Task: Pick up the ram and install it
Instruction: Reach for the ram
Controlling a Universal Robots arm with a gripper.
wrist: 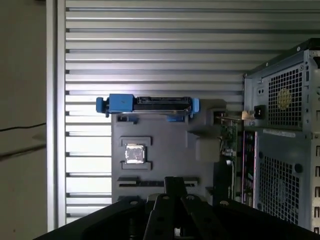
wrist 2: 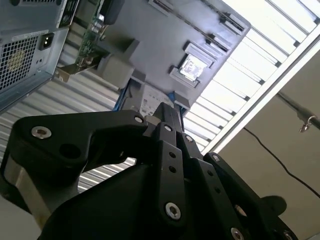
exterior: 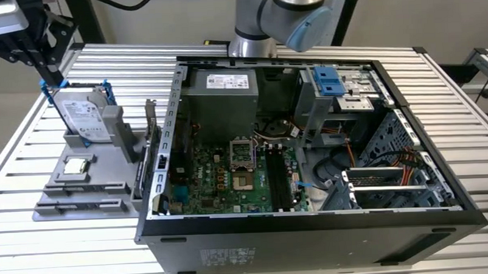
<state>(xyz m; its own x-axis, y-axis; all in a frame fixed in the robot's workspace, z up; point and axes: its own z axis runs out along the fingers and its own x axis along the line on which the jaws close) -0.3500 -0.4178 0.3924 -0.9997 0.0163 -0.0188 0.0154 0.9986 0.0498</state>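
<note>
The ram (exterior: 152,129) is a thin dark stick standing on edge at the near end of the grey holder (exterior: 83,185). It also shows edge-on in both wrist views (wrist: 229,142) (wrist 2: 89,36). My gripper (exterior: 52,75) hangs at the exterior view's upper left, above the far end of the holder and near the hard drive's top corner. Its black fingers (wrist: 174,186) (wrist 2: 167,116) are pressed together with nothing between them. The gripper is well apart from the ram. Dark memory slots (exterior: 274,172) run along the motherboard inside the open case (exterior: 312,223).
On the holder stand a silver hard drive in a blue frame (exterior: 82,117) (wrist: 147,104) and a small square processor chip (exterior: 76,166) (wrist: 134,153). The case's back panel (wrist: 285,145) rises close beside the holder. Everything rests on a slatted metal table (exterior: 36,242).
</note>
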